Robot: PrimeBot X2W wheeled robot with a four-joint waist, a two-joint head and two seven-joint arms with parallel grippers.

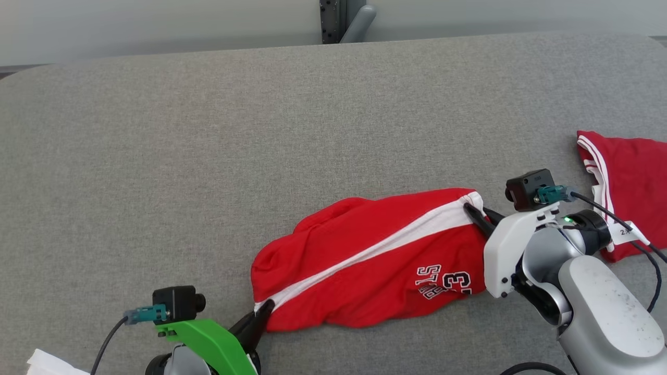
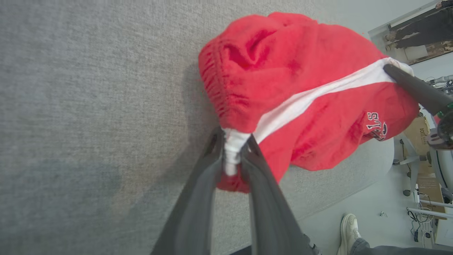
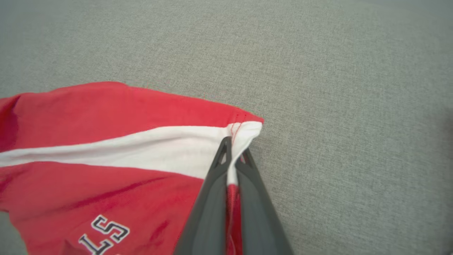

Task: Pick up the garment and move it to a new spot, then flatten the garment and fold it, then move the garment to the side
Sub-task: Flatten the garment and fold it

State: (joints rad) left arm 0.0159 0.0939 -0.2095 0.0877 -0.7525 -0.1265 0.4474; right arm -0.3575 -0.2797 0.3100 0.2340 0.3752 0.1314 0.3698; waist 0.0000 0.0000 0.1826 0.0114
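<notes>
The garment point(image 1: 365, 260) is a pair of red shorts with a white side stripe and white lettering, lying bunched on the grey table near its front edge. My left gripper point(image 1: 263, 308) is shut on the garment's lower left corner, where the white stripe ends at the elastic waistband. In the left wrist view the white cloth point(image 2: 231, 156) is pinched between the two dark fingers. My right gripper point(image 1: 477, 211) is shut on the garment's upper right corner. The right wrist view shows the stripe's hem point(image 3: 244, 132) clamped between the fingers.
A second red garment point(image 1: 633, 177) with white trim lies at the table's right edge. A white cable label point(image 1: 49, 364) shows at the bottom left. Open grey table point(image 1: 260, 130) stretches behind. A person's shoe point(image 2: 348, 230) stands on the floor beside the table.
</notes>
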